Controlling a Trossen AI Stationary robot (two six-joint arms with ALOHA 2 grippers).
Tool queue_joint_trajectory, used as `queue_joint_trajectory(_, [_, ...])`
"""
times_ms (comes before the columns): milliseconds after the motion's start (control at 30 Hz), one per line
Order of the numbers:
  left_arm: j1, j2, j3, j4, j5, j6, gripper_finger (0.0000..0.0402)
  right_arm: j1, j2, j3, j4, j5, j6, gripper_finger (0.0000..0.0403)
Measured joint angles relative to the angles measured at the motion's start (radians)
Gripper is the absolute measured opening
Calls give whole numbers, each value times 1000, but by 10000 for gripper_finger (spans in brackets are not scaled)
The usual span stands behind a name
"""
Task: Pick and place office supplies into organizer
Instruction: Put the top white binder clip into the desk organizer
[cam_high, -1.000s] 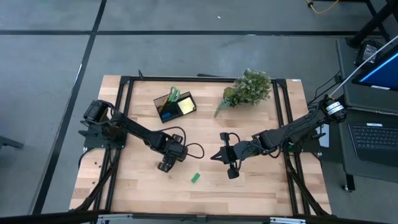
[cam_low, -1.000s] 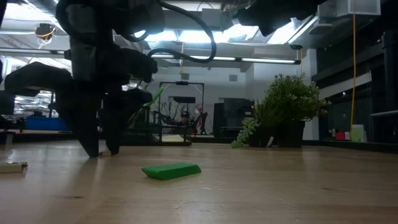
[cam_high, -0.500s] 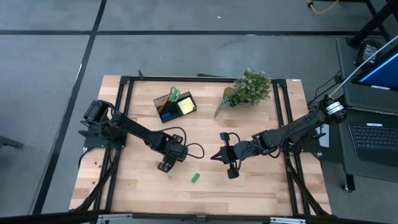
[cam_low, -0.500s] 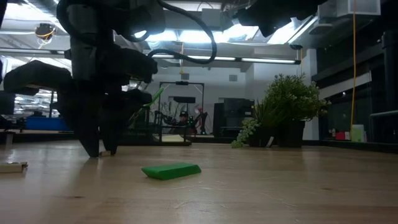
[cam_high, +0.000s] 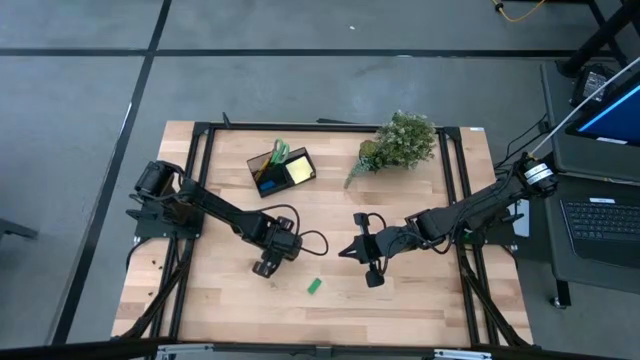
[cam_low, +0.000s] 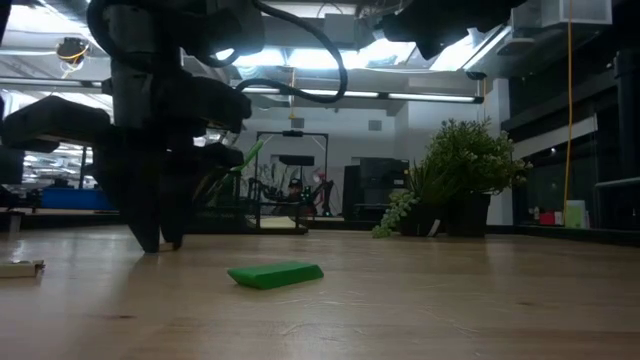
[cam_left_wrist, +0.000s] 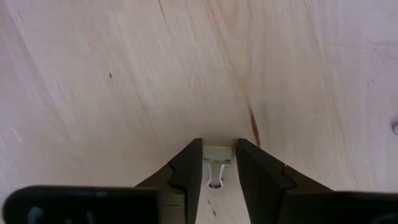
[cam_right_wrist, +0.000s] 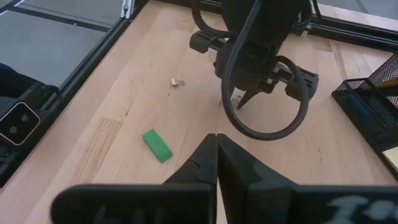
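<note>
On the wooden table (cam_high: 400, 300), my left gripper (cam_left_wrist: 217, 163) brackets a binder clip (cam_left_wrist: 217, 157), unclamped; next, squeeze and lift.

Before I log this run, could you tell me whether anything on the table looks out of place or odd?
Nothing looks damaged or spilled. Two supplies lie loose on the wooden table, outside the organizer: a green block and a small binder clip between the left gripper's fingers. A second small clip lies nearby.
</note>
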Motion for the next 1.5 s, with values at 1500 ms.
queue_joint_trajectory(1500, [25,-335,-5,-41,-268,-33,51,-4,0,0,9,0,-3,10])
